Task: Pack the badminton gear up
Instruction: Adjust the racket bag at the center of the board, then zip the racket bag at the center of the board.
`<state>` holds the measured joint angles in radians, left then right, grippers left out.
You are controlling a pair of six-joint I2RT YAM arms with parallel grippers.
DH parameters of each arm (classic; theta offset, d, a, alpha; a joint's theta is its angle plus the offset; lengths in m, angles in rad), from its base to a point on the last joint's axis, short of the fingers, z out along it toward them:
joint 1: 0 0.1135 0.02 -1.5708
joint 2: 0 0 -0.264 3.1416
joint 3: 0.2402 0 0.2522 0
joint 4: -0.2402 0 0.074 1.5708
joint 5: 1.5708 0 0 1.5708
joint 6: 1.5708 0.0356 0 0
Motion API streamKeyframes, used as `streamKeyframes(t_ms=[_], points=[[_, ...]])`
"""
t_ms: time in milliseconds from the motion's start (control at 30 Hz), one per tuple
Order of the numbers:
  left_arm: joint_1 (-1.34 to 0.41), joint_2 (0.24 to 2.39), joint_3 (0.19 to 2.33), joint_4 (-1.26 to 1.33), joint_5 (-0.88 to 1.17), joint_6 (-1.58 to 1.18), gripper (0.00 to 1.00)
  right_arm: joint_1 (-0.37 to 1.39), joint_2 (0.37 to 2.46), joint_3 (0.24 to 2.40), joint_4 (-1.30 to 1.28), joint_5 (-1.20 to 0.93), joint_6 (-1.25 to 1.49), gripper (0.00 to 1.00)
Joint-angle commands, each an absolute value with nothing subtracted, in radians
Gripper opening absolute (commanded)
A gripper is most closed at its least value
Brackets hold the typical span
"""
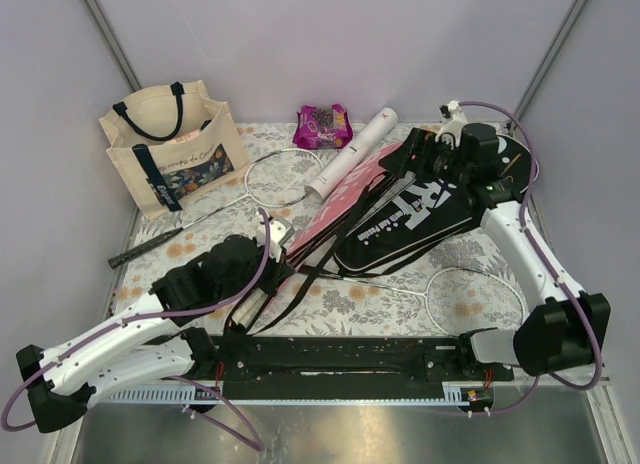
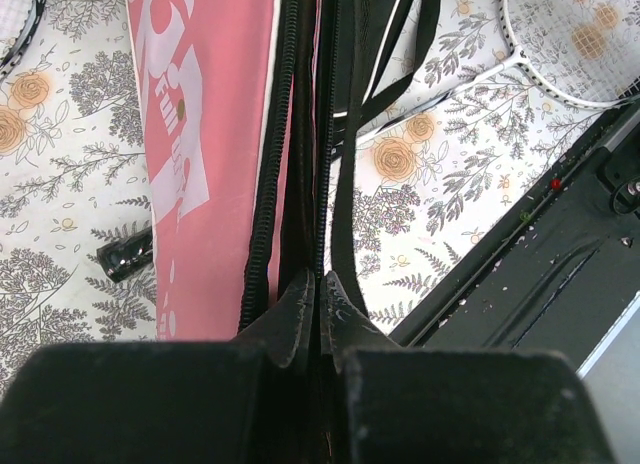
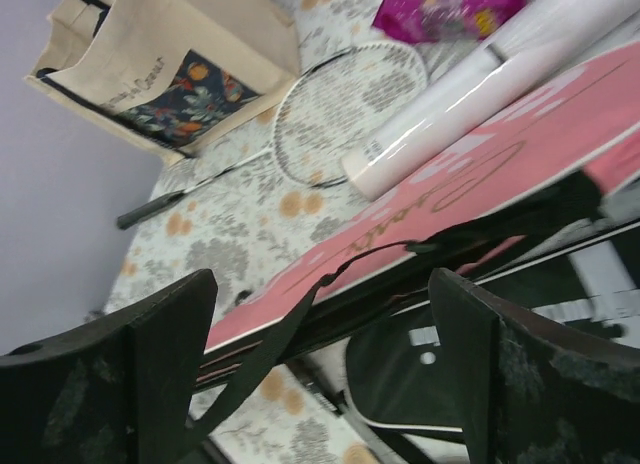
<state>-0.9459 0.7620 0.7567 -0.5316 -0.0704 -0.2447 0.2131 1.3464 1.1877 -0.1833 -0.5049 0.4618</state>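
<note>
Where the floral table (image 1: 350, 309) reaches the rear wall, a cream tote (image 1: 170, 149) stands at the upper left of the overhead view and a purple-pink snack packet (image 1: 323, 126) lies at upper centre. A white tube (image 1: 352, 152) rests slantwise just beside the packet, touching the upper-left edge of the pink cover (image 1: 345, 199). One racket (image 1: 285, 177) lies left of the tube, its handle pointing toward the lower left. The black cover (image 1: 430, 214) lies beside the pink cover's right side, and loose black straps (image 1: 320, 254) trail from both toward the centre of the frame. A second racket (image 1: 475, 299) lies at lower right, its shaft running left out of sight beneath the straps and the pink cover. What either cover contains cannot be made out. The left end effector (image 2: 318, 294) is clenched on the pink cover's black zippered edge, at that cover's narrow lower-left end. The right end effector (image 3: 322, 284) is released, its fingers (image 3: 150, 354) wide apart. It hovers above the gap between the pink and black covers, at upper right of the overhead view, and a strap crosses its wrist view between the fingers.
</note>
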Motion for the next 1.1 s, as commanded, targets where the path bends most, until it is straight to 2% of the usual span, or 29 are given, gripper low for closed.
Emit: streamKeyframes(t_ms=[0, 67, 167, 267, 333, 467, 533, 600, 667, 800, 1000, 1067], points=[[-0.931, 0.726, 0.808, -0.456, -0.043, -0.270, 0.00, 0.181, 1.255, 1.166, -0.167, -0.434, 0.183, 0.90], [-0.928, 0.726, 0.810, -0.456, -0.037, -0.271, 0.00, 0.166, 1.226, 1.125, -0.122, -0.388, 0.063, 0.81], [-0.922, 0.723, 0.813, -0.454, -0.032, -0.279, 0.00, 0.141, 1.178, 0.995, 0.036, -0.377, -0.095, 0.76], [-0.916, 0.718, 0.819, -0.456, -0.020, -0.284, 0.00, 0.124, 1.132, 0.853, 0.208, -0.345, -0.221, 0.75], [-0.913, 0.718, 0.825, -0.459, -0.014, -0.284, 0.00, 0.071, 1.135, 0.809, 0.273, -0.447, -0.265, 0.75], [-0.907, 0.715, 0.828, -0.463, -0.011, -0.279, 0.00, 0.006, 1.230, 0.846, 0.235, -0.537, -0.213, 0.71], [-0.904, 0.713, 0.828, -0.459, -0.008, -0.279, 0.00, -0.031, 1.267, 0.873, 0.193, -0.604, -0.184, 0.73], [-0.902, 0.715, 0.833, -0.462, -0.008, -0.281, 0.00, -0.037, 1.272, 0.809, 0.251, -0.618, -0.187, 0.74], [-0.899, 0.716, 0.838, -0.465, -0.005, -0.282, 0.00, -0.044, 1.278, 0.718, 0.424, -0.611, -0.245, 0.73], [-0.894, 0.716, 0.845, -0.474, 0.026, -0.287, 0.00, -0.048, 1.351, 0.652, 0.641, -0.632, -0.376, 0.66], [-0.894, 0.724, 0.853, -0.471, 0.037, -0.293, 0.00, -0.048, 1.560, 0.635, 1.054, -0.675, -0.324, 0.63], [-0.893, 0.724, 0.853, -0.472, 0.041, -0.296, 0.00, -0.048, 1.626, 0.632, 1.211, -0.699, -0.275, 0.60]])
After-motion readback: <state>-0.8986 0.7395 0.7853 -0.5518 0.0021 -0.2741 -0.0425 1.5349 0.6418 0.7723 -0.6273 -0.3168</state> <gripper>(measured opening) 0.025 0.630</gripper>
